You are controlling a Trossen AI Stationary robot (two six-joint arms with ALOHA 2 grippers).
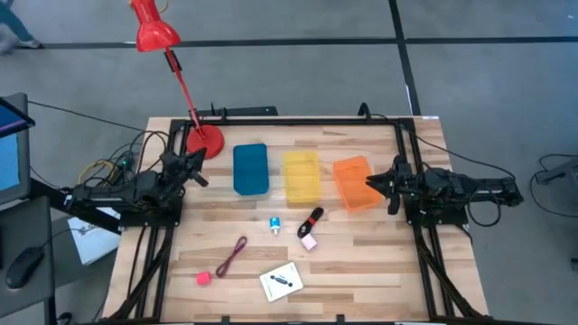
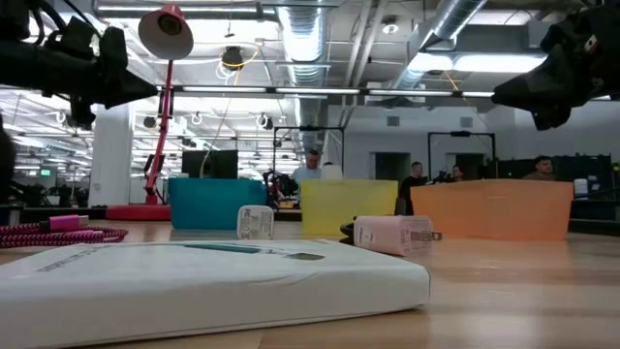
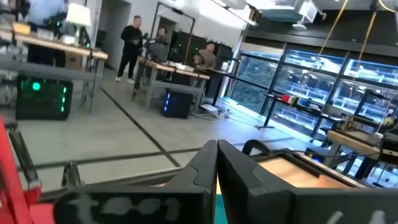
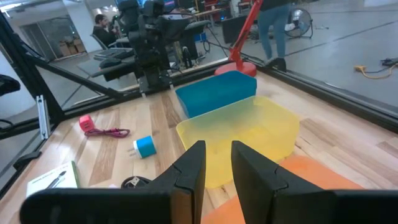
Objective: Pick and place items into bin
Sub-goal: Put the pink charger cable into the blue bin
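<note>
Three bins stand in a row at mid-table: blue [image 1: 250, 169], yellow [image 1: 301, 176] and orange [image 1: 354, 183]. In front of them lie a light-blue block [image 1: 275, 225], a coiled black cable with a red tie, a pink block [image 1: 309, 241], a dark red cord [image 1: 233, 256], a red block [image 1: 204, 279] and a white card with a black mark [image 1: 282, 281]. My left gripper [image 1: 195, 170] hovers shut left of the blue bin, holding nothing [image 3: 216, 171]. My right gripper [image 1: 369, 183] hovers over the orange bin's right edge, slightly open and empty [image 4: 217, 163].
A red desk lamp has its base [image 1: 204, 141] on the table's far left, just behind my left gripper, and its stem leans away to the far left. A black frame [image 1: 298, 120] runs round the table edges. People stand in the room beyond.
</note>
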